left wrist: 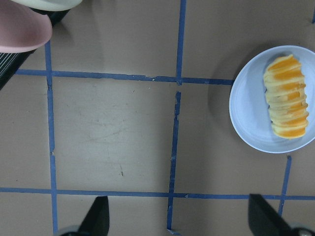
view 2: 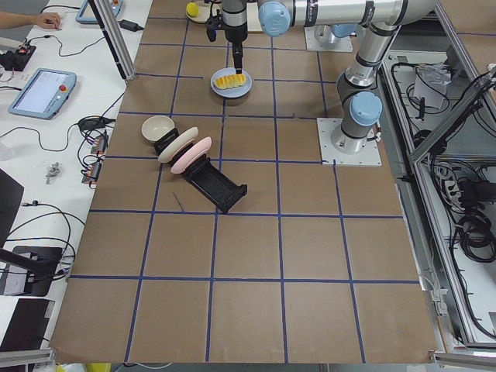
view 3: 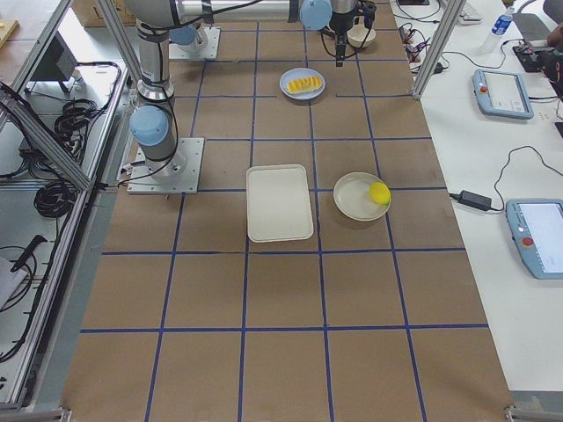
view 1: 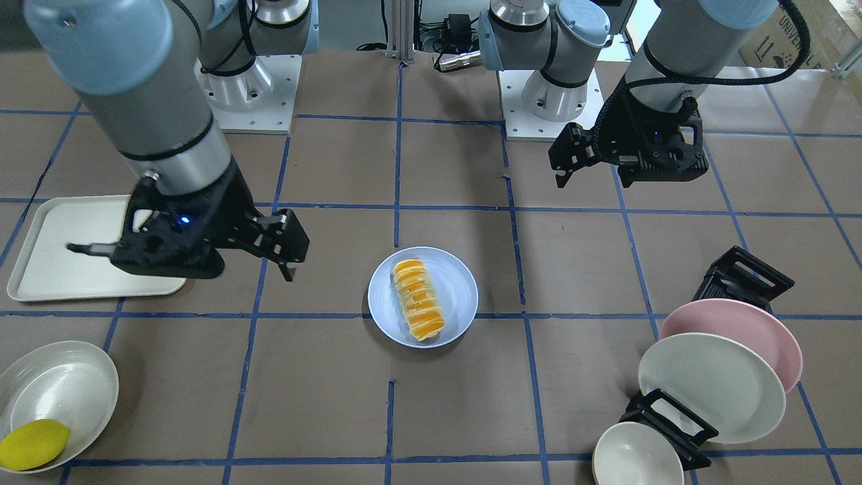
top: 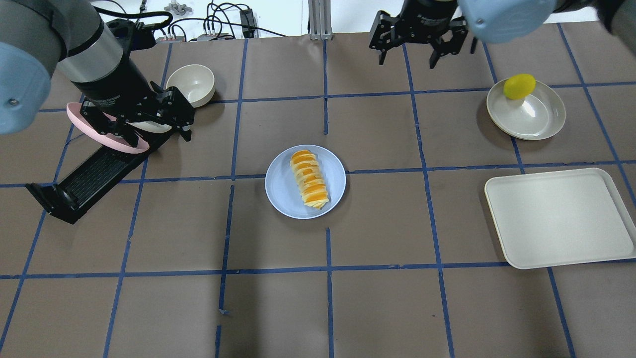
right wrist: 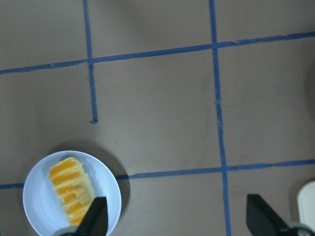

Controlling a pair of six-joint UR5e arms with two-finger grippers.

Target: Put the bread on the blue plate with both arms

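Observation:
The bread (top: 309,179), a ridged orange and pale yellow loaf, lies lengthwise on the blue plate (top: 280,186) at the table's middle; both also show in the front view, bread (view 1: 419,298) on plate (view 1: 461,283). My left gripper (top: 141,130) is open and empty, raised above bare table between the dish rack and the plate. Its wrist view shows the bread (left wrist: 286,96) on the plate (left wrist: 248,108) at the right. My right gripper (top: 408,57) is open and empty, raised just right of the plate. Its wrist view shows the bread (right wrist: 73,191) at the lower left.
A black dish rack (top: 94,174) with a pink plate (top: 107,136) and a white plate stands at the left, a small bowl (top: 191,83) beside it. At the right are a cream tray (top: 559,216) and a white dish (top: 534,114) holding a lemon (top: 519,85).

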